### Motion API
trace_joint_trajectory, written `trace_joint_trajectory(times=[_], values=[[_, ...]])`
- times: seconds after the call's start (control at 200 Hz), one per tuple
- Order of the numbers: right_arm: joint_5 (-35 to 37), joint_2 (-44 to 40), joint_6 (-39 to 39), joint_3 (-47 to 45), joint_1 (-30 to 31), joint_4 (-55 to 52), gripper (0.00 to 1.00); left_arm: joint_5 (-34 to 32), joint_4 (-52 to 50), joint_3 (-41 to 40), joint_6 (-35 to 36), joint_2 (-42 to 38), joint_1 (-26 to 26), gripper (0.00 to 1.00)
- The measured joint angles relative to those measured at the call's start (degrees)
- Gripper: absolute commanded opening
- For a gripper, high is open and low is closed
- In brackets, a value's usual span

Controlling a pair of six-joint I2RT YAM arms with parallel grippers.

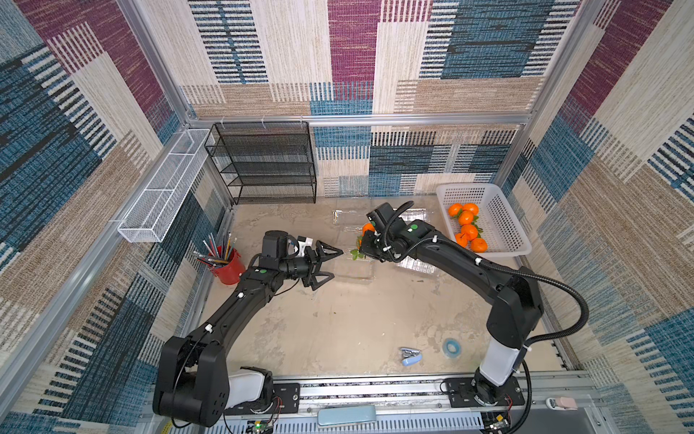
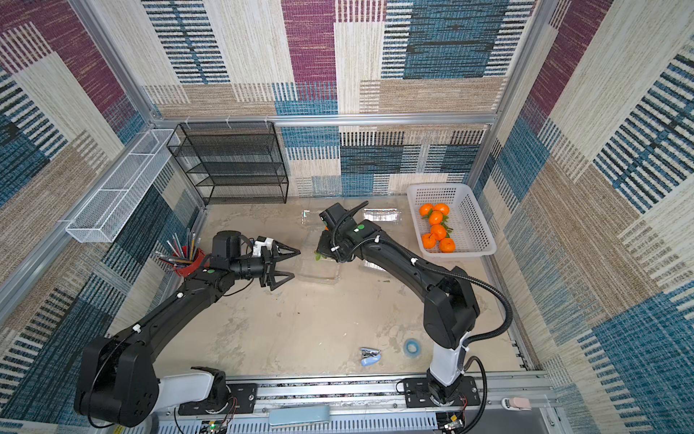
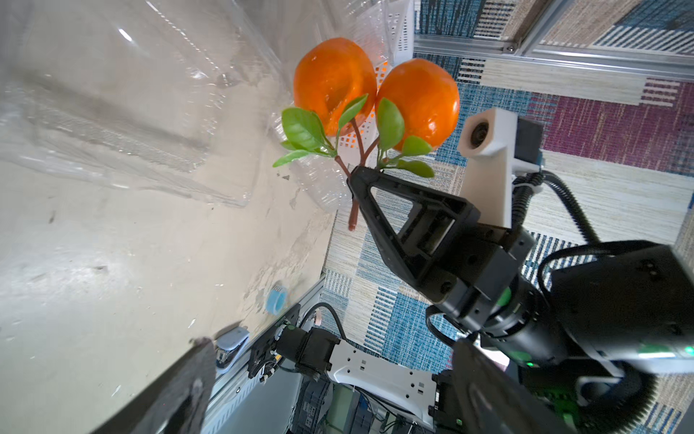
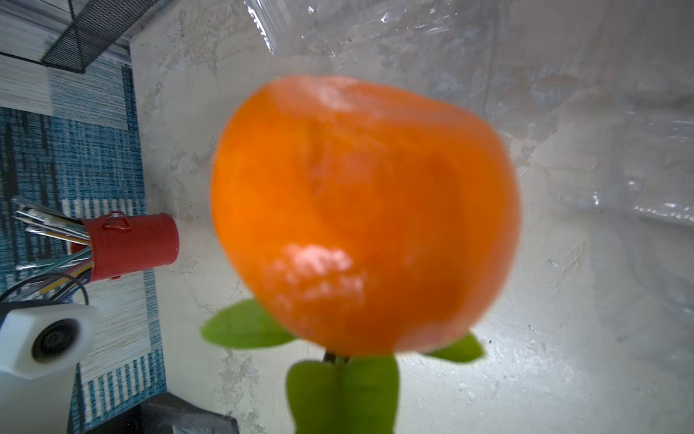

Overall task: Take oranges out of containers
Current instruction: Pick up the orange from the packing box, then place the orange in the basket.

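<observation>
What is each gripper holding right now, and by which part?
The right gripper holds the pair of oranges by its brown stem, near where the two branches fork. The left gripper is open and holds nothing.

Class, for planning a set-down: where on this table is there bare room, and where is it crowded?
Bare: the table middle, from the containers forward to the stapler and tape. Crowded: back right, where containers, basket and the right gripper holding oranges bunch.
</observation>
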Motion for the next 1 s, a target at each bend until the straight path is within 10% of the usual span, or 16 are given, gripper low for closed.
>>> trace_joint_trajectory(times=[0.506,0.997], values=[[-9.07,-19.87,1.73,-10.95,-16.92,13.07,0.01,-9.01,3.85,15.34,-3.78,7.06,-9.9,0.99],[-25.7,-20.02,6.19,-16.72,-45.55,19.54,0.0,-14.84,4.31,37.29,-8.17,29.14,-23.47,0.99]])
